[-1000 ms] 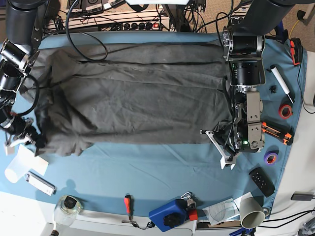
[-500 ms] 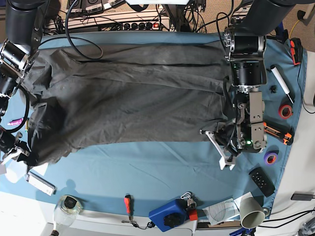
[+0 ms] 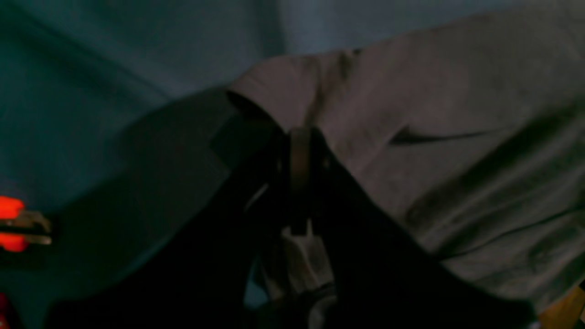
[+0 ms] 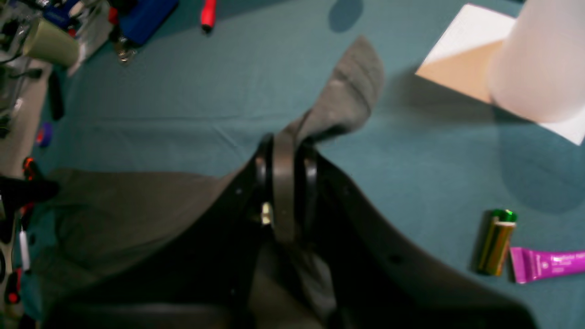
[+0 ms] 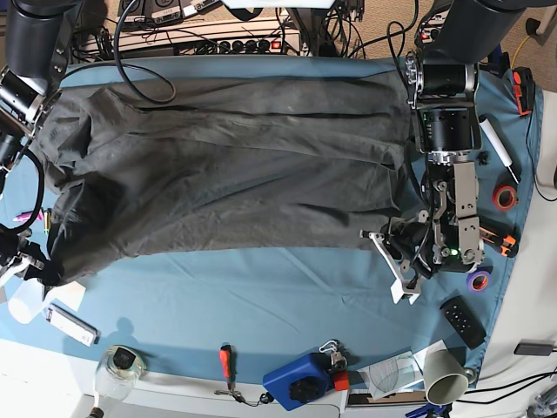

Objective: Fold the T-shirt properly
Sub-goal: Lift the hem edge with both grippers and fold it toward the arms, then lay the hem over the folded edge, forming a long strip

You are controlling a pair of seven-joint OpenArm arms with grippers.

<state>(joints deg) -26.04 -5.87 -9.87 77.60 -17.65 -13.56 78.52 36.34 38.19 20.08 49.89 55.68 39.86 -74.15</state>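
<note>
Two arms reach low over the table cloth (image 5: pixel 261 296), each pinching one end of the T-shirt (image 5: pixel 226 174) spread across its far half. Right gripper (image 4: pixel 285 139) is clamped on a corner near a battery (image 4: pixel 496 242) and pink tube (image 4: pixel 546 264); left gripper (image 3: pixel 299 137) clamps the opposite hem.

One T-shirt (image 5: pixel 226 165), two tape rolls (image 5: pixel 504 197), one paper cup (image 5: pixel 446 376).
</note>
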